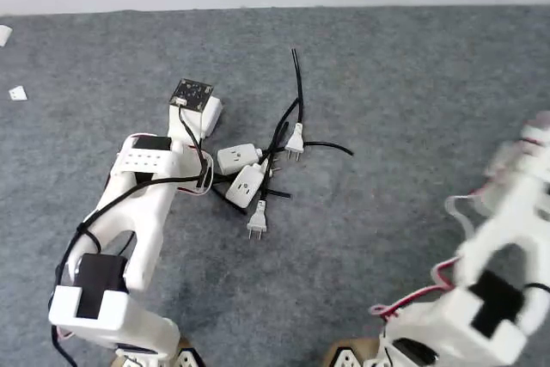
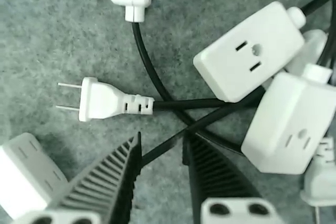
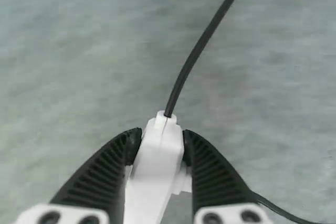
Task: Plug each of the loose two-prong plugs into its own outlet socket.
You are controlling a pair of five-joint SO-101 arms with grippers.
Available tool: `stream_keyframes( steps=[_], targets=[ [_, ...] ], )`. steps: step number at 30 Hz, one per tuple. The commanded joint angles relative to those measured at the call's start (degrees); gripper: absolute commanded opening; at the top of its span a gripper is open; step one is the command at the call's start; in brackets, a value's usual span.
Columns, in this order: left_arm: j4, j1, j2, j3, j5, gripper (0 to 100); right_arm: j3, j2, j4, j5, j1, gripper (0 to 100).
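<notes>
Held socket: a white plastic outlet socket, with a thin black cord [image 3: 202, 43] running from its end, is clenched between the black ribbed jaws of the right pincer [image 3: 160, 132], above the grey carpeted table [image 3: 63, 51].
Loose plug: a white two-prong plug with a ribbed neck [image 2: 105, 100] lies flat on the table just past the left pincer's tips, its prongs pointing away from the sockets.
Sockets: a white boxy outlet socket [image 2: 247, 59] and a second white socket [image 2: 289, 124] lie side by side, faces up, among crossing black cords.
Left pincer [image 2: 161, 140]: released, its jaws spread, with a black cord crossing the gap between them.
Arms: the white left arm [image 1: 146, 212] stretches over to the tangle, and the white right arm [image 1: 507, 247] stands well apart from it.
</notes>
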Motion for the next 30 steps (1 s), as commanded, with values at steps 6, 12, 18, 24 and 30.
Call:
stream_keyframes(
  steps=[6,12,18,24,30],
  targets=[
    [-1.2,0.2,-1.1,-0.8,-0.7,12,-12.6,10.9,0.7,7.2,6.8,28.4],
    [-6.8,1.0,-8.9,7.2,-1.1,12,-21.4,8.8,17.5,4.1,5.9,25.0],
    [-11.6,6.0,-19.0,18.2,-8.7,10,-15.9,0.6,25.5,0.5,-1.3,0.1],
    [-12.0,6.4,-18.7,18.0,-8.8,1,6.7,-9.5,13.1,-3.7,-11.8,0.9],
    [-12.0,8.2,-20.4,18.1,-8.7,1,35.6,-15.9,-16.4,-8.0,-26.7,0.9]
  ],
)
